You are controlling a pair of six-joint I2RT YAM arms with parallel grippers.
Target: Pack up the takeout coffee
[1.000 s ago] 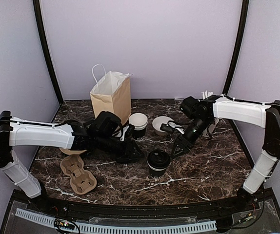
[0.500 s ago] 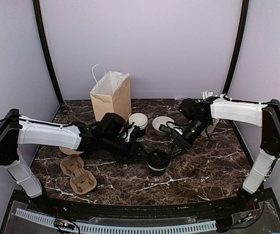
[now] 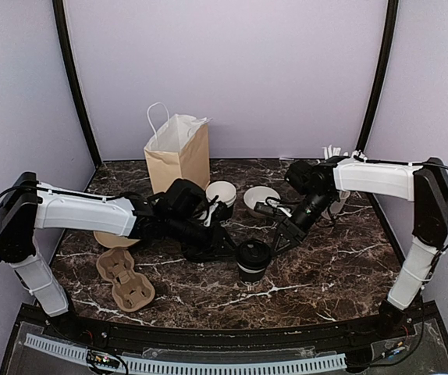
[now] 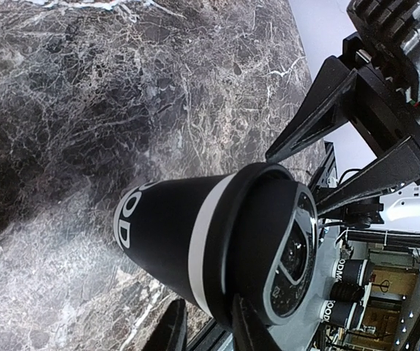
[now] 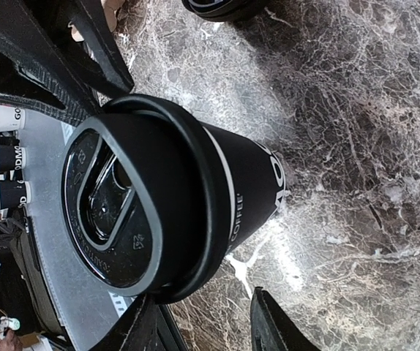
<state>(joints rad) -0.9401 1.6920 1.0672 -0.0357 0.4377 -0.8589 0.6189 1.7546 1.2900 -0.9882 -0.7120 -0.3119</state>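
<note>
Each wrist view crops its own pair at the bottom edge, the left fingers [image 4: 172, 333] and the right fingers [image 5: 272, 329], and from above we cannot separate their dark tips from the black coffee cup [image 3: 253, 260]. Its white lettering reads only in part. The cup stands upright near the middle of the marbled table [image 3: 325, 273]: black paper, a thin white band, a black dome lid. It sits between the two arms, just beyond both sets of fingertips. We see the left fingers narrowly apart and the right ones spread wider, with neither pair closed on the cup.
</note>
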